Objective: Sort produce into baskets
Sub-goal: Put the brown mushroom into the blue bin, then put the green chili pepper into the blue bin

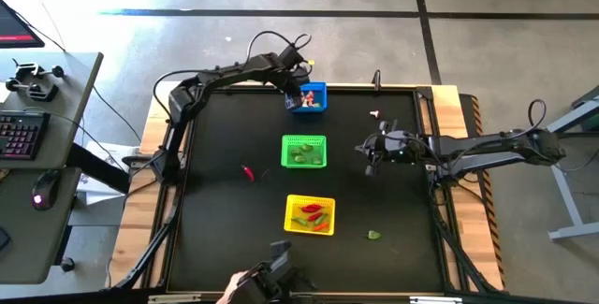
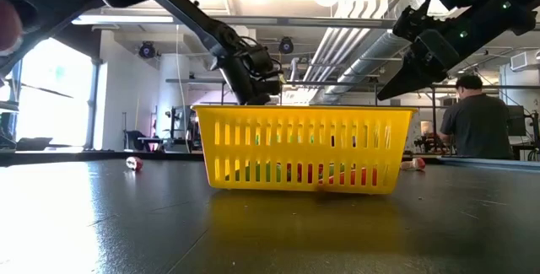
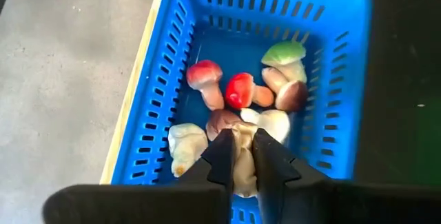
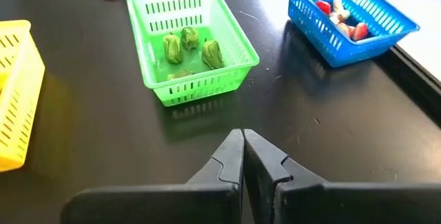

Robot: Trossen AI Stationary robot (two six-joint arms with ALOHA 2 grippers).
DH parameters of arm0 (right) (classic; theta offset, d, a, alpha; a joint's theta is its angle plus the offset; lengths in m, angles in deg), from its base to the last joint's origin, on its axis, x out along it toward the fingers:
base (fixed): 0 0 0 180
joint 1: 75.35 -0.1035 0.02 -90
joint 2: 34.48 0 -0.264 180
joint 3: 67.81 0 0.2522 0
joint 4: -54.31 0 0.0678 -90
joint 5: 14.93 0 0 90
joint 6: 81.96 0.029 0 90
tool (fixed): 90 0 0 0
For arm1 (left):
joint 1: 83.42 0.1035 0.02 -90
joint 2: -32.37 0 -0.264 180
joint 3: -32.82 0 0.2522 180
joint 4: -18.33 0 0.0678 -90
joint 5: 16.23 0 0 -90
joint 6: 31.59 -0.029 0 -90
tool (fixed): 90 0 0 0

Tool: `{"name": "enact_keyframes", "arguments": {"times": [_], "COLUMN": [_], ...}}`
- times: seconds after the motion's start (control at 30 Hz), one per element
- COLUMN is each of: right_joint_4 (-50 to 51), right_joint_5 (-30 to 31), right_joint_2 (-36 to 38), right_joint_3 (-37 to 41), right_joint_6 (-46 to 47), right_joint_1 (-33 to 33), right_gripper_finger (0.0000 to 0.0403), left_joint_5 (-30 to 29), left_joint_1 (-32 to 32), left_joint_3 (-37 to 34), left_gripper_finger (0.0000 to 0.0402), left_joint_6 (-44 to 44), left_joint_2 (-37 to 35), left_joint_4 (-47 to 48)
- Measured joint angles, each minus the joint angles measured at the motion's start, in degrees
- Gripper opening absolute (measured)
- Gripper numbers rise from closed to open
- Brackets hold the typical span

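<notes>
mushroom piece [image 3: 242, 156] in left gripper [image 3: 238, 160] above blue basket [image 3: 165, 79]

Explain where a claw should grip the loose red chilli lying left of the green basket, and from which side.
Grip the red chilli across its slim middle, coming straight down from above. It lies flat on bare table, apart from the green basket, so the fingers should straddle its narrow width, probably.

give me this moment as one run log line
left tool: over blue basket, shut on pale mushroom piece | right tool: shut, empty, beside green basket | loose: red chilli, green piece
</notes>
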Motion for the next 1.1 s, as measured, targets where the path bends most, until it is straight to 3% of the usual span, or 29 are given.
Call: {"name": "enact_keyframes", "arguments": {"times": [0.37,0.53,0.63,0.77,0.93,1.1], "right_joint_4": [0.1,0.1,0.1,0.8,1.5,1.1], "right_joint_5": [-0.1,-0.1,0.0,0.0,-0.1,-0.1], "right_joint_2": [0.0,0.0,0.0,0.0,-0.1,-0.7], "right_joint_3": [0.0,0.0,0.0,0.0,0.0,0.0], "right_joint_6": [4.0,4.1,4.0,4.7,5.6,5.7], "right_joint_1": [3.2,3.7,3.7,3.2,1.0,-2.0], "right_gripper_finger": [0.0001,0.0024,0.0057,0.0109,0.0165,0.0197], "left_joint_5": [-0.3,0.2,3.1,6.4,6.5,6.1], "left_joint_1": [-0.5,-0.5,-0.7,-0.8,-2.1,-5.2], "left_joint_3": [0.0,-0.2,-1.7,-7.7,-19.9,-33.5], "left_gripper_finger": [0.0126,0.0159,0.0142,0.0094,0.0046,0.0026], "left_joint_6": [-1.3,-1.2,-2.0,1.2,5.1,7.6], "left_joint_2": [0.1,-0.5,-2.7,-7.7,-15.2,-24.7], "left_joint_4": [-2.4,-2.5,-3.1,-12.9,-26.4,-38.9]}}
